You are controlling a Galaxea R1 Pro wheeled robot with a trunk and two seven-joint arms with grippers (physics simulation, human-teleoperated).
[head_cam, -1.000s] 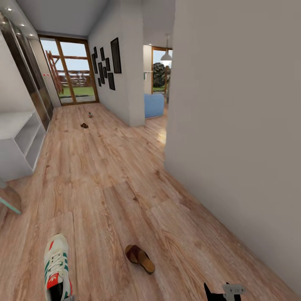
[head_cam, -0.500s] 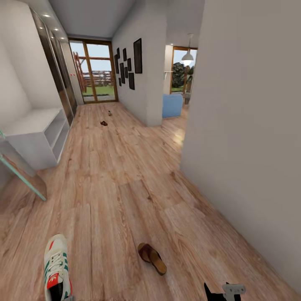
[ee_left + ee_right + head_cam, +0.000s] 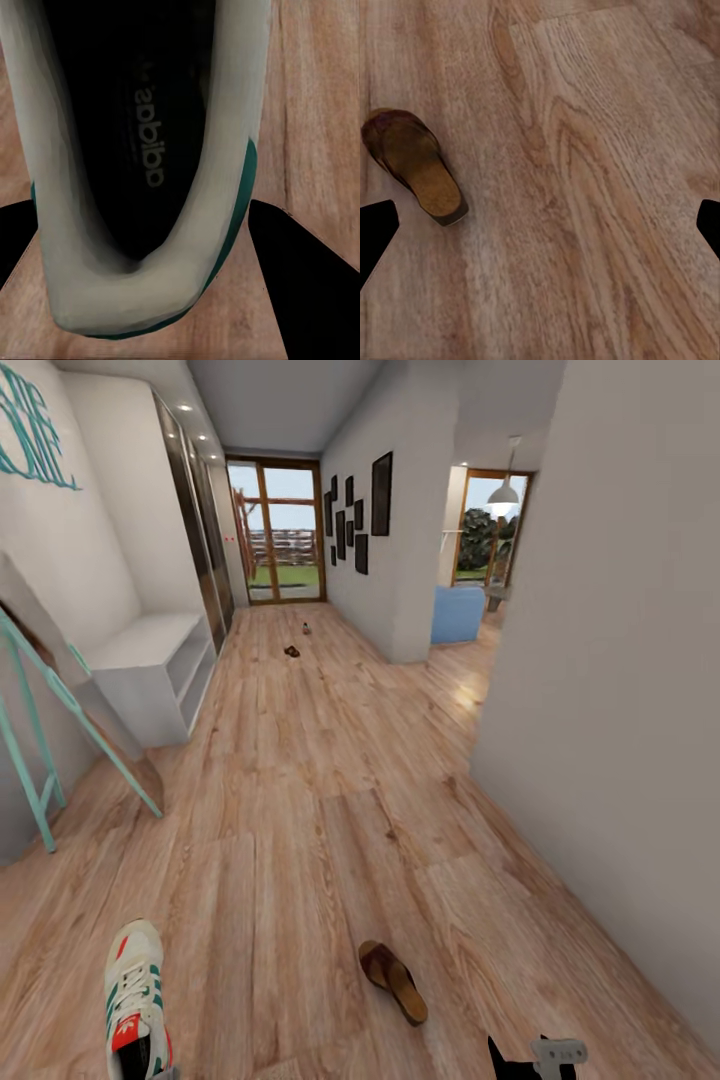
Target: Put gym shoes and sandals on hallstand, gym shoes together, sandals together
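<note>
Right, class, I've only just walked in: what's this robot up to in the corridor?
It is tidying shoes onto the white shoe rack by the left wall. Its left gripper is shut on a white sneaker, fingers either side of the heel. A brown sandal lies on the wood floor near the right gripper, which is open and empty. Two more small shoes lie far down the corridor. The rack looks empty.

"adidas" — gym shoe (image 3: 142,150) insole
</note>
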